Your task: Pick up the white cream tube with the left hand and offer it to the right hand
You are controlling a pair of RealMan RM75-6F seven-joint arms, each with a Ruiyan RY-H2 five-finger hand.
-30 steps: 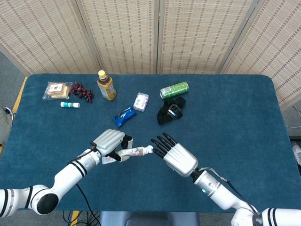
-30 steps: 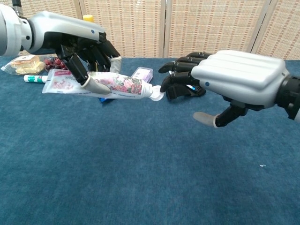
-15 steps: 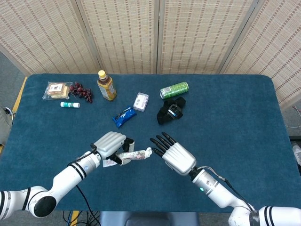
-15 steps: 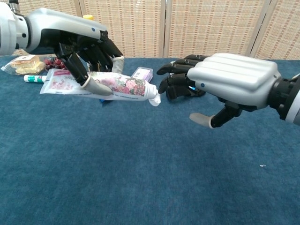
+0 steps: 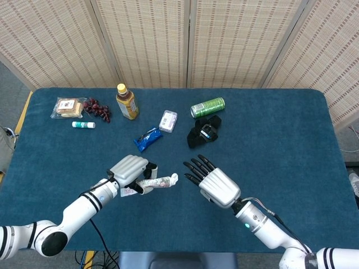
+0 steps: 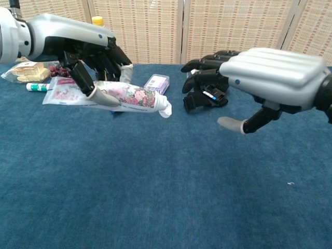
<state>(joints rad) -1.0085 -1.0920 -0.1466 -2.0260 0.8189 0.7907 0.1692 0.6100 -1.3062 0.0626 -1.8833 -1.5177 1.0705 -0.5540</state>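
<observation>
My left hand [image 5: 129,170] [image 6: 91,54] grips the white cream tube [image 5: 157,182] [image 6: 111,96], which has a pink flower print, and holds it above the blue table with its cap pointing to the right. My right hand [image 5: 215,183] [image 6: 259,75] hovers open to the right of the cap, fingers spread and pointing forward, thumb hanging down. A small gap separates its fingers from the tube's cap.
At the back of the blue table [image 5: 280,140] lie a green can [image 5: 207,106], a black strap [image 5: 203,131], a white box [image 5: 168,120], a blue wrapper [image 5: 147,138], a tea bottle [image 5: 127,102], grapes [image 5: 97,108], a sandwich pack [image 5: 68,106] and a small tube [image 5: 83,125].
The right hand has drawn back to the right and risen slightly, widening the gap to the tube's cap. The left hand with the tube has shifted a little left.
</observation>
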